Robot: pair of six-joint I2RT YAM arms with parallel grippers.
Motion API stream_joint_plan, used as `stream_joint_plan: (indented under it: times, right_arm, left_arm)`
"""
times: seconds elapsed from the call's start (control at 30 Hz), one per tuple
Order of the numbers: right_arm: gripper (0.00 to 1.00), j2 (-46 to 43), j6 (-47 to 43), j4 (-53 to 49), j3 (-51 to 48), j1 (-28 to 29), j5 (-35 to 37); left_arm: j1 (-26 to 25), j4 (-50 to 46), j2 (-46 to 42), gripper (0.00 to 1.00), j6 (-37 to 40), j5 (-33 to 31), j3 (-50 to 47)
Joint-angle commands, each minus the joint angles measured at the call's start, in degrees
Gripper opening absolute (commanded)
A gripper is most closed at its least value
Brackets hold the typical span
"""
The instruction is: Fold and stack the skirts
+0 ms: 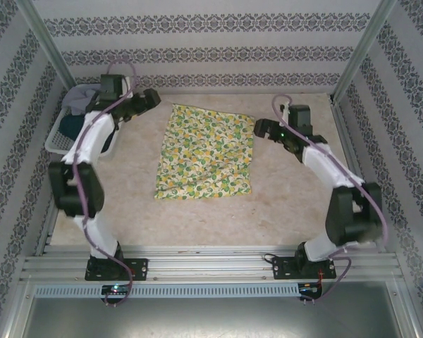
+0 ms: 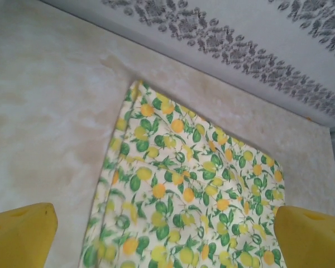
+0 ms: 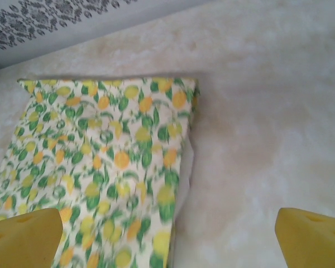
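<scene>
Skirt first: the yellow cloth skirt with a green and white lemon print (image 1: 206, 153) lies spread flat as a rough square, lightly wrinkled, directly between my two grippers and touching neither. I see the left gripper (image 1: 154, 98) hovering just off the skirt's far left corner. From its wrist camera that corner sits ahead of the jaws, between the two yellow finger pads (image 2: 19, 234). These stand at opposite edges of the view with nothing gripped between them, so I call it wide open. The right gripper (image 1: 259, 129) hangs just off the far right corner. From its wrist the corner lies ahead and slightly to the right of the jaws' middle, a pale inner layer peeking out along the edge, with bare table ahead and to the right. Its pads (image 3: 310, 240) are equally far apart and empty, so wide open too. Out beyond the left gripper, on its outer side, is the white lattice plastic basket (image 1: 56, 141), partly hidden by that arm. I make out a dark blue-teal cloth (image 1: 74, 125) and a grey-lavender cloth (image 1: 81, 98) heaped in it. Everything rests on the beige marbled tabletop (image 1: 282, 204), walled by grey-patterned wallpaper (image 1: 211, 53).
</scene>
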Motion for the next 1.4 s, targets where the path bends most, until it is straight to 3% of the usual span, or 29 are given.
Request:
stream_joint_plan:
  times: [0.0,0.13,0.27,0.4,0.5,0.63,0.87,1.07,1.37]
  right_arm:
    - [0.98,-5.98,8.86,-8.78,-8.33,-0.13,-3.9]
    - [0.93,-11.91,15.15,-10.6,-15.91,1.49,-11.94]
    - [0.74,-12.77,19.38,-12.08,-19.61,4.64,-12.33]
    - [0.54,-8.79,22.92,-6.91,-21.9,8.14,-13.9]
    - [0.47,-4.71,24.06,-4.88,-21.2,11.4,-12.23]
    - [0.43,-0.37,25.15,-2.27,-22.0,13.81,-9.91]
    - [0.41,2.91,24.47,-1.45,-23.05,15.43,-4.79]
    - [0.4,-2.07,25.39,-2.6,-26.45,15.7,3.88]
    - [0.35,5.46,24.01,-0.17,-22.53,17.11,3.08]
  left_arm:
    - [-0.75,-1.1,-10.99,1.0,-3.71,-9.34,-17.02]
    - [-1.4,-7.13,-22.66,1.0,-8.95,-7.33,-31.62]
    - [-1.7,-9.89,-29.47,0.99,-14.75,-2.63,-42.03]
    - [-1.83,-5.79,-28.36,0.81,-17.88,4.18,-48.86]
    - [-2.46,-1.35,-23.75,0.7,-19.79,10.05,-50.27]
    - [-3.9,-0.42,-20.78,0.63,-20.0,11.31,-50.1]
    - [-4.2,3.04,-19.72,0.6,-20.59,10.97,-53.17]
    - [-4.55,6.89,-16.65,0.57,-21.44,11.55,-54.02]
    - [-4.56,8.66,-13.3,0.55,-20.73,11.86,-53.26]
